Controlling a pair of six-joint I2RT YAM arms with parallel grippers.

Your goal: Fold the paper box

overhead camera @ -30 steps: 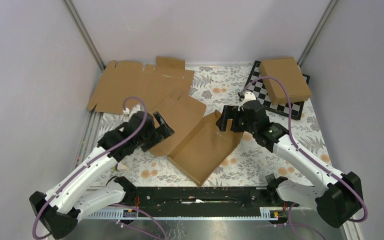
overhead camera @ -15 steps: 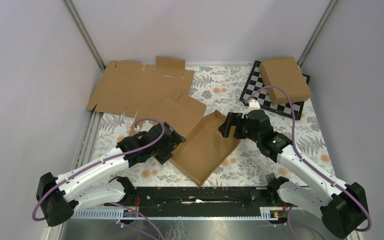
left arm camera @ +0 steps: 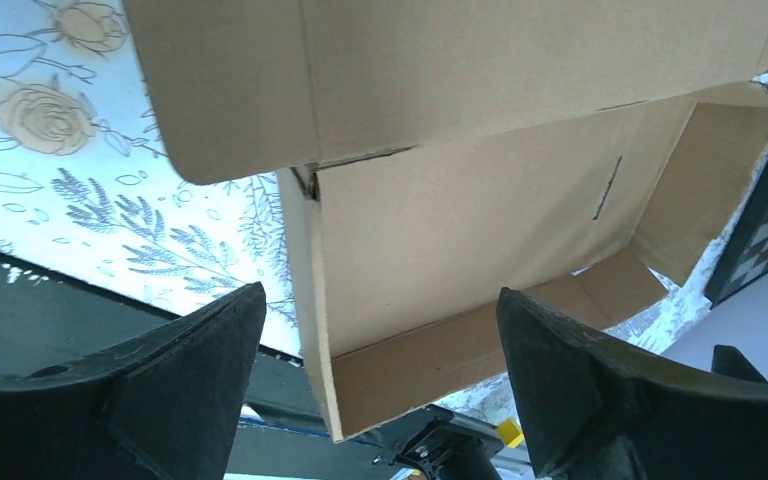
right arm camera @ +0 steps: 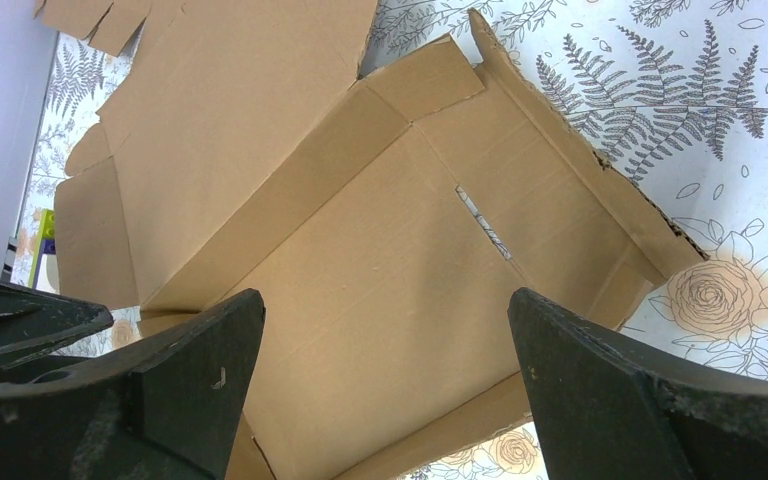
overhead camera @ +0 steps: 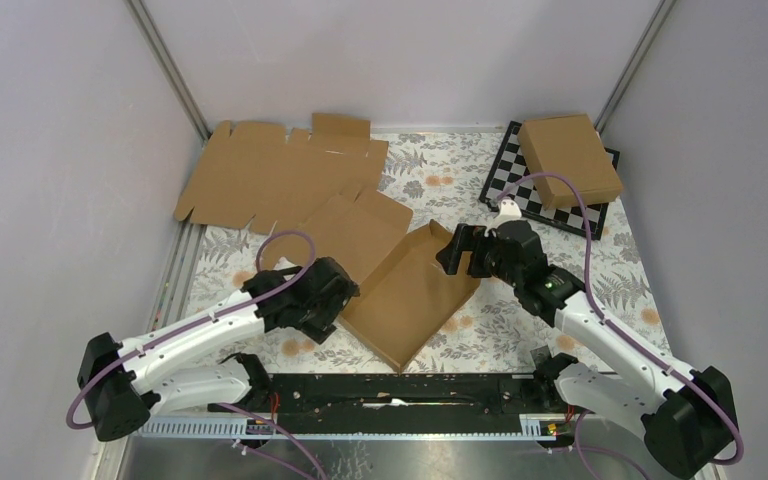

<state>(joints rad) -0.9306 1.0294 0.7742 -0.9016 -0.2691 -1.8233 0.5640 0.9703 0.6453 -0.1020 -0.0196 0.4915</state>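
Left gripper sits at the near-left corner of the paper box, jaws spread wide and gripping nothing. In the left wrist view, the raised corner of the box stands between the two fingers of the left gripper, and no contact with either finger is visible. The paper box lies diagonally at the centre of the floral table cover, open side up, with its side walls partly raised. Its lid panel lies flat toward the far left. Right gripper hangs over the far-right corner of the box, jaws also spread wide and empty (the right wrist view shows the box floor and a narrow slot in it framed between the fingers of the right gripper). Farther back on the left, a wide flat cardboard sheet lies against the rear wall, its near edge meeting the lid panel. At the far right, a chessboard carries a closed brown box, well apart from the paper box.
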